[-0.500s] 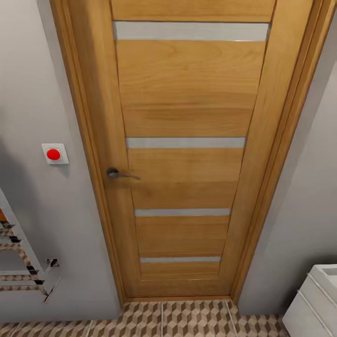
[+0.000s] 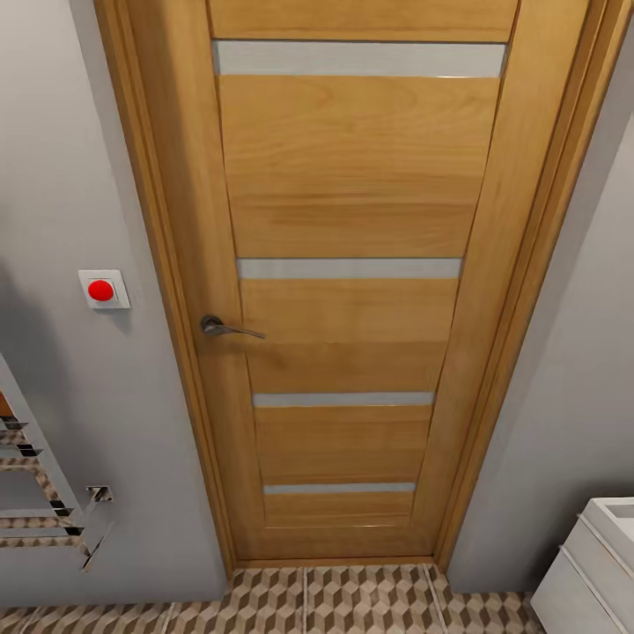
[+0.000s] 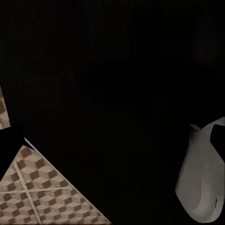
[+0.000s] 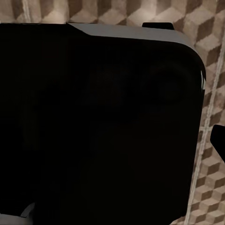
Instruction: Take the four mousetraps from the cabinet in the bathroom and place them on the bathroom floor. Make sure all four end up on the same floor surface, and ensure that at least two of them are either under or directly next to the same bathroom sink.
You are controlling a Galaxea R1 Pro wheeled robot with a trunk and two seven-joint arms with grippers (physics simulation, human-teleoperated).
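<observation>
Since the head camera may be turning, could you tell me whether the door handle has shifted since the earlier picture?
No. The door handle sits in the same spot, level with the red wall button to its left, as before.

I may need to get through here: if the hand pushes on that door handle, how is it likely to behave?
The door handle is a slim metal-looking lever, so it would probably pivot down rather than flex. Its smooth finish looks slippery. The wooden door sits shut in its frame and looks heavy, so a light push probably won't move it.

You were in a home bathroom: cube-patterned bathroom floor [image 2: 352,603], white bathroom sink [image 2: 592,563], wooden door [image 2: 352,291].
</observation>
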